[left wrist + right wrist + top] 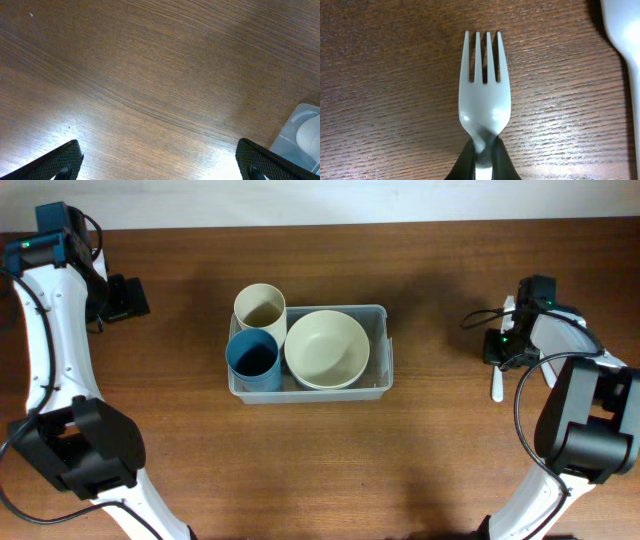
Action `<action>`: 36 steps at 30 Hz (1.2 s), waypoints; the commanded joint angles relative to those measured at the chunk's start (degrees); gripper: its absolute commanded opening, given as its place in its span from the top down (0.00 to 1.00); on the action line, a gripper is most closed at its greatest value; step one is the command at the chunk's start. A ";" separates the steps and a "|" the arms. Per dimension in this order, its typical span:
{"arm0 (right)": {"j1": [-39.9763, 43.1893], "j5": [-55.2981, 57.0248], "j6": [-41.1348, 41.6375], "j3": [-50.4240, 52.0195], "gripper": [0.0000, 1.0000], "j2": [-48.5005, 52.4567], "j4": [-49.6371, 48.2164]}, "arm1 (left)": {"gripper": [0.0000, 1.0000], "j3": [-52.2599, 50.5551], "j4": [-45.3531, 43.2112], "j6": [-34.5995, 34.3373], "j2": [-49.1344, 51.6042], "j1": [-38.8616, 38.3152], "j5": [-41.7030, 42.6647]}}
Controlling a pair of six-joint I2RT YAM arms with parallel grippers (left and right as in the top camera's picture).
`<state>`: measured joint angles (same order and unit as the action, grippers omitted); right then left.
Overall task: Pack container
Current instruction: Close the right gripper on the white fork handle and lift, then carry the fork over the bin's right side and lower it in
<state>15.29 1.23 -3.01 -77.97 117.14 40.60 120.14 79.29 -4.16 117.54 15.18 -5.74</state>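
Right of the container [384,330] — right hand [482,159] clamped on the neck of a white fork [484,100], low over the worktop [380,100]. Left of the container — left hand [160,162] spread wide, gripping nothing.

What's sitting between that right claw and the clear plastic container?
Nothing: the overhead view shows only bare wooden table between the clear container and the right claw, which pinches a white fork.

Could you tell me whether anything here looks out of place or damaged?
Nothing looks spilled or broken. The cream cup overlaps the container at its far rim from overhead, possibly just its height. The right gripper is shut on a white fork.
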 commanded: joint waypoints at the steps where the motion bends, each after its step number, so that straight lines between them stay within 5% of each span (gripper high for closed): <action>1: 0.11 -4.07 0.46 2.21 0.96 2.43 -0.46 | 0.00 0.92 -0.02 -0.57 -0.11 0.11 0.57; 25: 0.11 -22.25 -1.57 -9.60 0.96 2.34 11.96 | 0.00 0.92 -0.02 -0.57 -0.11 0.11 0.57; 36: 0.11 -42.82 -8.15 -15.19 0.96 1.92 19.04 | 0.00 0.92 -0.02 -0.57 -0.11 0.11 0.57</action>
<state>15.40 -32.27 -7.92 -89.93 119.07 57.95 120.14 79.29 -4.16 117.54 15.18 -5.74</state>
